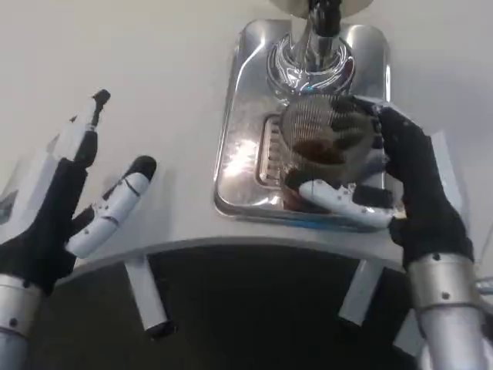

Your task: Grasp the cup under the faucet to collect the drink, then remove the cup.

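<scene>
The faucet [312, 46] stands close above the cup [320, 150]; bare table [169, 92] lies open to the left.

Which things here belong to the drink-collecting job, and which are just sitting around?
Job: ribbed clear cup holding dark drink, faucet, steel drip tray, right hand gripping the cup.
Idle: left hand, open above the white table.

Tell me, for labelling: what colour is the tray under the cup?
Shiny silver metal drip tray, head view.

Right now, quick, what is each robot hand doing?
Left hand: open, fingers apart, holding nothing.
Right hand: holding the cup under the faucet.
</scene>
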